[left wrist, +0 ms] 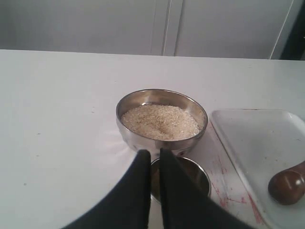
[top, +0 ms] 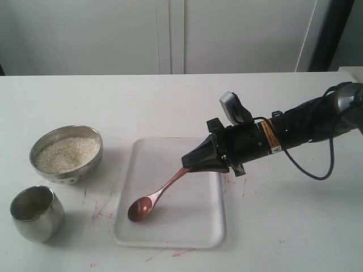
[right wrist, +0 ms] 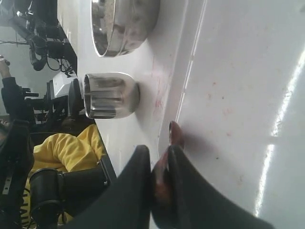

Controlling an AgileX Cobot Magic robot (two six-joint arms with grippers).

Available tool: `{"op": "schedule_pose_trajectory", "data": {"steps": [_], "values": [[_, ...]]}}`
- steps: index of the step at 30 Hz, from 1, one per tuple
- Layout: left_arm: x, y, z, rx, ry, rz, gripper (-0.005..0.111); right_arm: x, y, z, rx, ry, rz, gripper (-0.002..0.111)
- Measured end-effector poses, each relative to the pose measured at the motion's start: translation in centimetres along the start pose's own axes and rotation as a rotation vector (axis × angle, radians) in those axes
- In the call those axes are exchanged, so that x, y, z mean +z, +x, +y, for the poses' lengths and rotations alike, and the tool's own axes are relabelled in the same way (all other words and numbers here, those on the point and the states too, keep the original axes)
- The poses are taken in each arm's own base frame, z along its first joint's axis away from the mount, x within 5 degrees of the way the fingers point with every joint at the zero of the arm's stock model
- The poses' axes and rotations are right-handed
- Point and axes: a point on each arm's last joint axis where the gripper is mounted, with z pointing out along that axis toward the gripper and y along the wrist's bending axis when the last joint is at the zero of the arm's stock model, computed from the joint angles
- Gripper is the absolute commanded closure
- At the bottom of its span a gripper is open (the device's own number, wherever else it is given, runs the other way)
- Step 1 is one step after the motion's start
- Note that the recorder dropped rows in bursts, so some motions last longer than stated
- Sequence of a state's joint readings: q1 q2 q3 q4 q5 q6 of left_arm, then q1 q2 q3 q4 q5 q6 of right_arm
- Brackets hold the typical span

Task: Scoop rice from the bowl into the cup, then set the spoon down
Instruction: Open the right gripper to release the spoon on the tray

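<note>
The steel bowl (top: 86, 169) sits at the left of the table, filled with pale rice (top: 67, 154). In front of it stands the small rounded cup (top: 37, 213). The wooden spoon (top: 153, 197) slants down onto a white tray (top: 193, 229), its oval end touching the tray. My right gripper (top: 186, 163) is shut on the spoon's handle; the right wrist view shows the spoon (right wrist: 175, 133) pinched at the fingertips (right wrist: 143, 157). My left gripper (left wrist: 152, 153) hangs slightly open over the cup (left wrist: 195, 172), just short of the bowl (left wrist: 138, 142) and its rice (left wrist: 159, 121). It is out of the exterior view.
The white tray (left wrist: 257, 138) lies just right of the bowl and cup, and the spoon's end (left wrist: 287, 186) rests on it. Red marks stain the table (top: 102, 209) between cup and tray. A white wall (top: 170, 34) runs behind the table's far edge.
</note>
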State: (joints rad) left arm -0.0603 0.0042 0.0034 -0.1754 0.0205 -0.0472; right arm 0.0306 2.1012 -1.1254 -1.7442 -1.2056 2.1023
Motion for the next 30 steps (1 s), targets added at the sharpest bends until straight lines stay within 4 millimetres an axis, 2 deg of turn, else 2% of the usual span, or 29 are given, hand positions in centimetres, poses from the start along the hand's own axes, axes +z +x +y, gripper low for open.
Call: {"op": "schedule_pose_trajectory", "data": {"steps": [26,30], "values": [[0.0,0.0,0.0,0.000,0.000,0.000,0.092,0.0,-0.1,-0.2,0.003,0.017,-0.010,0.108],[0.0,0.0,0.0,0.000,0.000,0.000,0.092,0.4,0.0,-1.0,0.040,-0.002,-0.007,0.108]]}}
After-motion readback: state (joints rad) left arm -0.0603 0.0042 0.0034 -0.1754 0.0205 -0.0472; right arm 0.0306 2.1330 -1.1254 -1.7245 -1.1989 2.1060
